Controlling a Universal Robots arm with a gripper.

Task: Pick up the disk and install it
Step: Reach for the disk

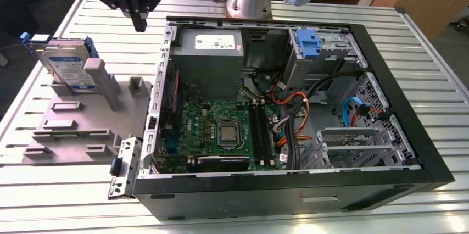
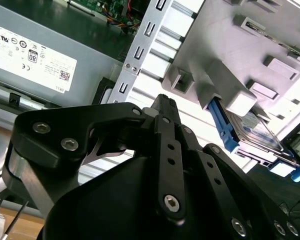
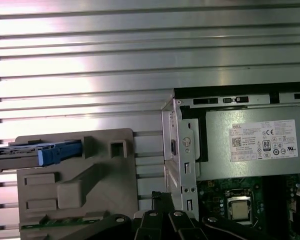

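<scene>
The disk (image 1: pixel 68 67), silver-grey with a blue-and-white label and blue side rails, stands on edge in a slot of a grey holder block (image 1: pixel 81 121) at the exterior view's left. My black gripper (image 1: pixel 139 24) hangs above the table between the holder block and the open computer case (image 1: pixel 410 135), a little behind the disk and towards the exterior view's right. Its fingers are shut together with nothing between them. In the second wrist view the gripper (image 2: pixel 165 100) points at the table beside the disk (image 2: pixel 255 132). In the first wrist view the disk (image 3: pixel 35 152) appears edge-on.
The case lies open on the slatted metal table (image 1: pixel 440 63). Inside it are the grey power-supply box (image 1: pixel 208 47), the motherboard (image 1: pixel 219 129), cables, and a metal drive cage with a blue tab (image 1: pixel 315 44). A small metal bracket (image 1: pixel 123 168) lies by the case's front corner.
</scene>
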